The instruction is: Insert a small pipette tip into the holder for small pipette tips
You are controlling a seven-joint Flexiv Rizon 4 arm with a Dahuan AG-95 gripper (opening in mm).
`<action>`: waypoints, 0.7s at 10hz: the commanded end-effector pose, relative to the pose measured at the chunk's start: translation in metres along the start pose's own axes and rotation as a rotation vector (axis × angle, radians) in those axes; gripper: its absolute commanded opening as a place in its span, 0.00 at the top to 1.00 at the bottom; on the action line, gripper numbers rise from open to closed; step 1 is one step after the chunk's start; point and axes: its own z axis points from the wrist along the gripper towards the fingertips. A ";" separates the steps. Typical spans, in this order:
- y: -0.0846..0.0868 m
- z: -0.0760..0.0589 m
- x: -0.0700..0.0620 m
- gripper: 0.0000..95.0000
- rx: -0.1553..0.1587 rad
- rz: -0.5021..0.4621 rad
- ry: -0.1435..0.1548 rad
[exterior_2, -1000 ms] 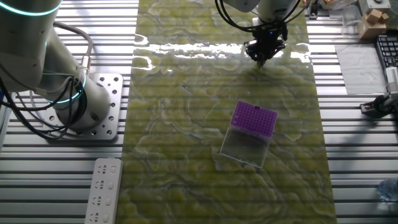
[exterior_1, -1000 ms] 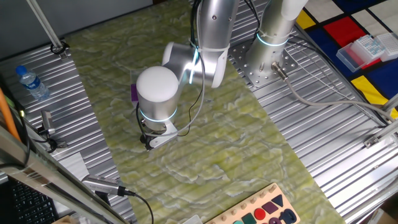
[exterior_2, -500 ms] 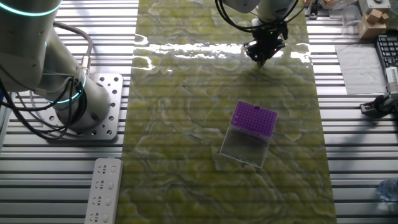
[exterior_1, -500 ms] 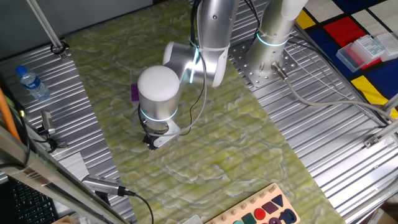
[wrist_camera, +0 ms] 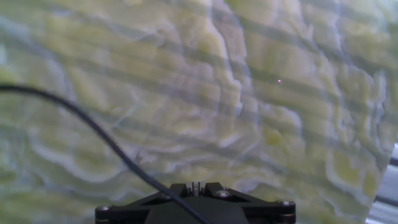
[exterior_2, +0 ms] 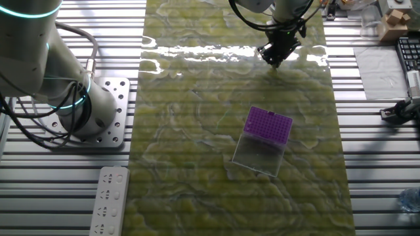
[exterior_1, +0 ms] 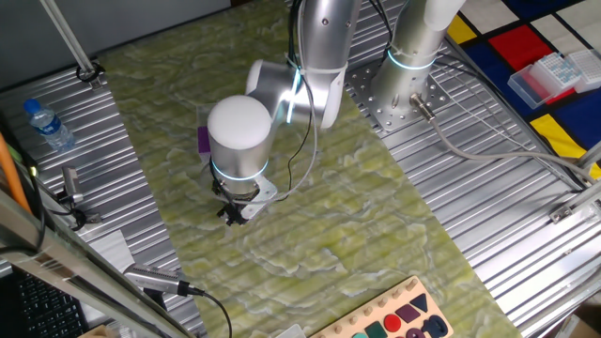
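**Tip holder mid-mat, gripper low at the mat's far end**

The holder for small pipette tips (exterior_2: 268, 124) sat near the middle of the green marbled mat (exterior_2: 197, 131) in the other fixed view. Its purple top was rotated a little against the mat's edges, and a pale translucent part (exterior_2: 260, 155) lay just beside it on the side nearer that camera, touching it. In the one fixed view I saw only a sliver of purple (exterior_1: 202, 140) behind the arm's white joint cap (exterior_1: 239, 131); the arm hid everything else of the holder.

The gripper (exterior_2: 275, 59) hung low over the mat, well apart from the holder, at the mat's far end beside a band of glare. Its fingers pointed down. I could not tell whether the tips touched the mat. In the one fixed view the gripper (exterior_1: 232, 212) showed as a dark clump under the white joint. The fingers looked close together in both fixed views, but I could not tell whether they were pressed together or pinching anything; no tip was resolvable between them.

The hand view gave me blurred mat (wrist_camera: 199, 93), a black cable (wrist_camera: 93, 134) crossing from the left, and the dark gripper body (wrist_camera: 196, 202) at the bottom edge.

Off the mat, I noted a water bottle (exterior_1: 47, 125) on the ribbed metal table (exterior_1: 488, 188) and a white power strip (exterior_2: 110, 200).
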 end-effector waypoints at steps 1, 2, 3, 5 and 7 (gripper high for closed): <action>0.000 -0.001 -0.001 1.00 0.014 -0.165 -0.013; 0.000 -0.001 -0.001 1.00 0.024 -0.208 -0.023; 0.000 -0.001 -0.001 1.00 0.031 -0.244 -0.029; 0.000 -0.001 -0.001 1.00 0.055 -0.352 -0.037; 0.000 -0.002 -0.001 1.00 0.081 -0.408 -0.020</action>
